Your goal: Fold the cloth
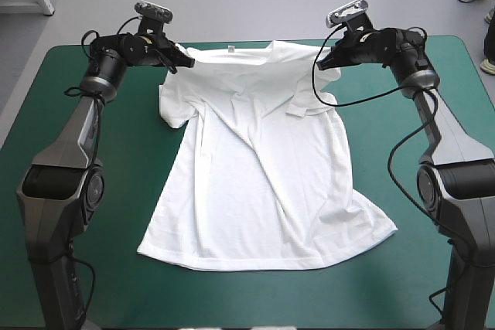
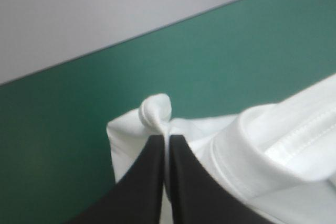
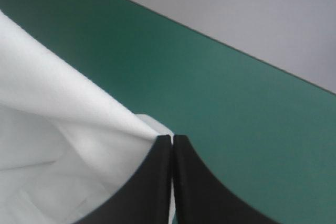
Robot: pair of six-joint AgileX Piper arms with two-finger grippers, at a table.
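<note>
T-shirt (image 1: 255, 191) far end lifted; L tool (image 1: 188, 60), R tool (image 1: 321, 59) pinch shoulders (far edge).

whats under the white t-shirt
The white short-sleeved T-shirt lies only partly on the teal-green table cover, which shows all around it. The left tool and right tool pinch its shoulder corners. Anything beneath the fabric is hidden.

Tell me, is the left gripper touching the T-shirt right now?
Touching. In the left wrist view the left gripper is all but shut, with a bunched pinch of the T-shirt caught between its black fingers.
</note>
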